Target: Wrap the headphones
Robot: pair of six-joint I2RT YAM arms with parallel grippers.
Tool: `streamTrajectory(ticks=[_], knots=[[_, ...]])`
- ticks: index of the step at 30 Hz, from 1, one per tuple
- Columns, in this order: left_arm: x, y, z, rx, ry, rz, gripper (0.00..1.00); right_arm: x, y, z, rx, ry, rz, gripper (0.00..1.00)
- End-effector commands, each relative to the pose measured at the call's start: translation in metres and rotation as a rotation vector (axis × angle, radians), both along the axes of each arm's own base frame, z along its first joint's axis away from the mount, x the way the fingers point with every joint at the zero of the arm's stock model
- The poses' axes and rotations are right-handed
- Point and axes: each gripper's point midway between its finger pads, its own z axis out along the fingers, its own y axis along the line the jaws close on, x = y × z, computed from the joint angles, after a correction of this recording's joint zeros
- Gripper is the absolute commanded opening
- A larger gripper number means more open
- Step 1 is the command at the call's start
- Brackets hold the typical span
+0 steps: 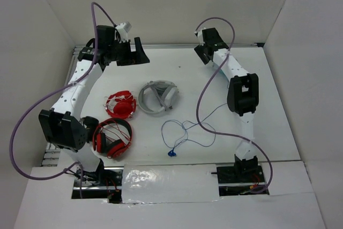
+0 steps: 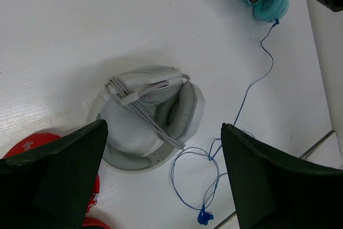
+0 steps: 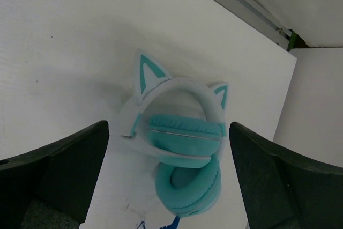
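Teal headphones (image 3: 182, 148) nr table (image 3: 64, 36) edge (cable (image 1: 185, 127) loose)

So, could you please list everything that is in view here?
teal cat-ear over-ear headphones with pale headband: one, teal, far right of table
thin blue cable: one, blue, loose loops mid-table, plug near front
grey-white over-ear headphones: one, grey-white, centre, cord wrapped
red over-ear headphones with white cord: one, red, left of grey pair
red-and-black over-ear headphones: one, red, front left
white table: one, white
left tool: one, black, open, above grey pair
right tool: one, black, open, above teal pair
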Motion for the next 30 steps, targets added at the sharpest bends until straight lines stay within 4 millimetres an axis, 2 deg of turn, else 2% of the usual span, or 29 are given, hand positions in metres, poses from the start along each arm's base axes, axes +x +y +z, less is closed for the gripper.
streamTrajectory(ticks=[1,4,9,14,17,19,22,23,24,25,26,30], knots=[[0.006,0.005,0.014,0.001,-0.038,-0.012,0.99,-0.004,0.002,-0.007,-0.096,0.062,0.024,0.99],[0.009,0.009,0.011,0.0,-0.028,-0.007,0.99,-0.011,-0.001,-0.033,-0.119,0.131,0.029,0.98],[0.012,0.012,0.012,-0.005,-0.033,-0.004,0.99,-0.017,-0.007,-0.062,-0.156,0.202,0.021,0.95],[0.012,0.015,0.013,-0.003,-0.036,0.002,0.99,-0.021,-0.025,-0.085,-0.287,0.243,-0.038,0.87],[0.011,0.017,0.013,-0.005,-0.034,0.004,0.99,-0.02,-0.032,-0.088,-0.332,0.226,-0.064,0.8],[0.01,0.017,0.013,-0.006,-0.034,0.003,0.99,-0.017,-0.034,-0.086,-0.356,0.2,-0.074,0.73],[0.009,0.016,0.015,-0.01,-0.038,-0.002,0.99,-0.013,-0.035,-0.08,-0.392,0.165,-0.086,0.69],[0.008,0.016,0.015,-0.009,-0.039,-0.003,0.99,-0.01,-0.035,-0.078,-0.395,0.149,-0.086,0.65],[0.008,0.016,0.016,-0.01,-0.039,-0.002,0.99,-0.009,-0.034,-0.078,-0.399,0.141,-0.083,0.4],[0.008,0.016,0.016,-0.01,-0.038,-0.002,0.99,-0.009,-0.034,-0.076,-0.405,0.13,-0.089,0.29],[0.007,0.017,0.017,-0.008,-0.042,0.0,0.99,-0.008,-0.036,-0.075,-0.42,0.12,-0.097,0.25],[0.005,0.018,0.018,-0.004,-0.049,0.004,0.99,-0.007,-0.039,-0.074,-0.44,0.112,-0.116,0.26]])
